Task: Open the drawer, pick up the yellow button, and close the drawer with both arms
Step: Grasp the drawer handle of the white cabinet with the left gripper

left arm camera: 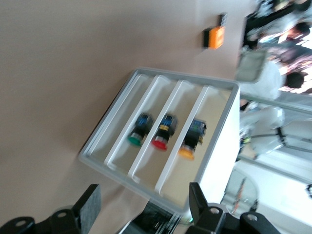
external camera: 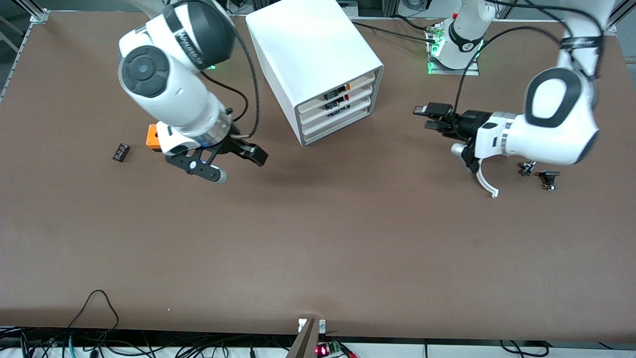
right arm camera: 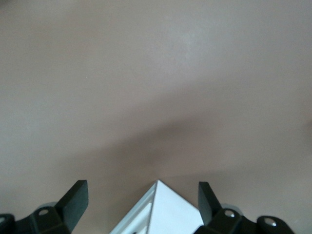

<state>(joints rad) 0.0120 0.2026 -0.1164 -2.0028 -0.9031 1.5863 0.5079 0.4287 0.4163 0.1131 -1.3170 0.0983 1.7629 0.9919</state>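
The right arm's sleeve (external camera: 191,47) reads "FRANKA"; the right gripper (external camera: 226,161) and the left gripper (external camera: 432,117) hover over the table (external camera: 318,248), fingers spread, empty.

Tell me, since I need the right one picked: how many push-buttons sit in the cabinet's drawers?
3 show, one per drawer: the orange button in the top drawer, the red button below it, the green button lower still. Others may be hidden.

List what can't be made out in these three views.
- Orange cube, front view: mostly hidden by the right arm.
- Small black parts, front view: too small to identify.
- Cabinet, right wrist view: only one corner shows, cut off by the frame edge, between the right gripper's fingers.
- Drawer and button, left wrist view: blurred; whether the left gripper is closing is unclear.
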